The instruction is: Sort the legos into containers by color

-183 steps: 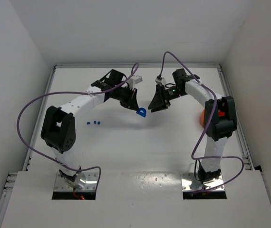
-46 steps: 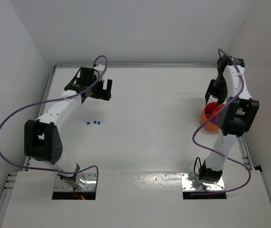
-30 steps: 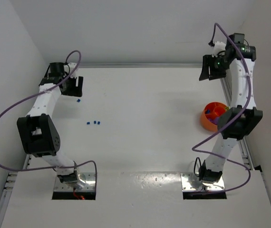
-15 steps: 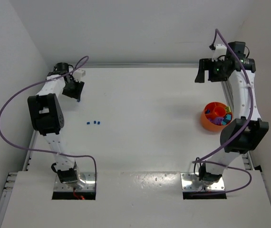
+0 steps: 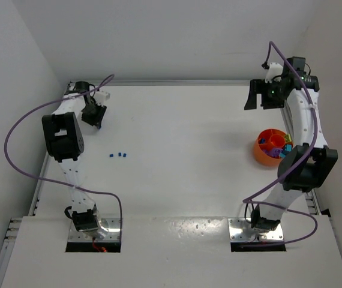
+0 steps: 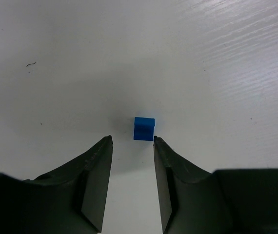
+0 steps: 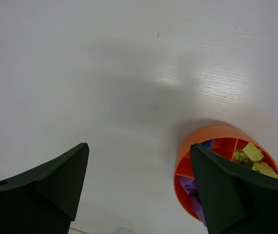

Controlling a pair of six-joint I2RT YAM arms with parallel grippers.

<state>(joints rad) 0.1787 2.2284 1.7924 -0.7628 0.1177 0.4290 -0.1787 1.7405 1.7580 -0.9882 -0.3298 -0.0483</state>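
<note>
In the left wrist view a tiny blue lego [image 6: 144,128] lies on the white table just beyond my left gripper's [image 6: 132,140] fingertips, nearer the right finger. The jaws stand partly apart with nothing between them. From above, the left gripper [image 5: 93,116] is low at the table's far left. Three more blue legos [image 5: 118,155] lie in a row nearer the middle. The round orange container [image 5: 271,147] sits at the right, holding lime green [image 7: 252,152], purple [image 7: 187,185] and blue legos in its compartments [image 7: 206,136]. My right gripper [image 5: 257,98] hangs wide open and empty above and behind it [image 7: 138,146].
The left wall and the table's raised back rim [image 5: 171,82] run close to the left gripper. The right rail [image 5: 291,126] passes just beyond the container. Purple cables loop from both arms.
The left arm has reached into the far left corner, dropped over the lone blue lego and partly opened its jaws. The right gripper has risen from the container and opened wide.
</note>
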